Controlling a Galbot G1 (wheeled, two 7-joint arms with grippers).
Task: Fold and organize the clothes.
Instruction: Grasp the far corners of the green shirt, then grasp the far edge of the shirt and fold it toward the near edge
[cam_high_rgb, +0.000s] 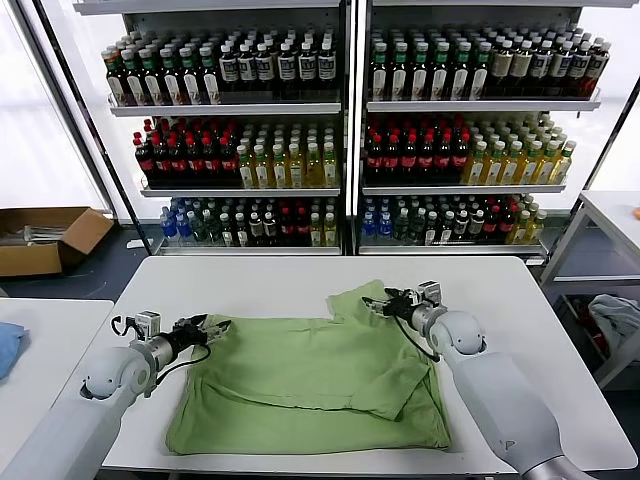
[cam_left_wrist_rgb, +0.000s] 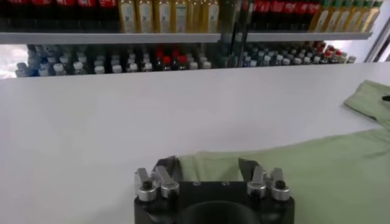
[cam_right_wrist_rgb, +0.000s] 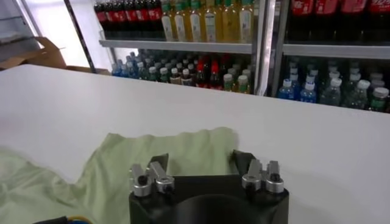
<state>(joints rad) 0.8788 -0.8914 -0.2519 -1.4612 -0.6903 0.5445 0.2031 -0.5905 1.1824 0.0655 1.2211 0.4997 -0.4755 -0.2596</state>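
Note:
A light green shirt (cam_high_rgb: 310, 385) lies spread on the white table (cam_high_rgb: 260, 285), partly folded, one sleeve reaching toward the far right. My left gripper (cam_high_rgb: 215, 327) is open at the shirt's far-left corner, its fingers either side of the cloth edge (cam_left_wrist_rgb: 210, 167). My right gripper (cam_high_rgb: 378, 303) is open over the far-right sleeve (cam_right_wrist_rgb: 170, 155). Only one green shirt shows; no collar, buttons or logo are visible.
Shelves of bottles (cam_high_rgb: 340, 130) stand behind the table. A cardboard box (cam_high_rgb: 45, 238) sits on the floor at far left. A blue cloth (cam_high_rgb: 8, 347) lies on a side table at left. Another table (cam_high_rgb: 610, 215) stands at right.

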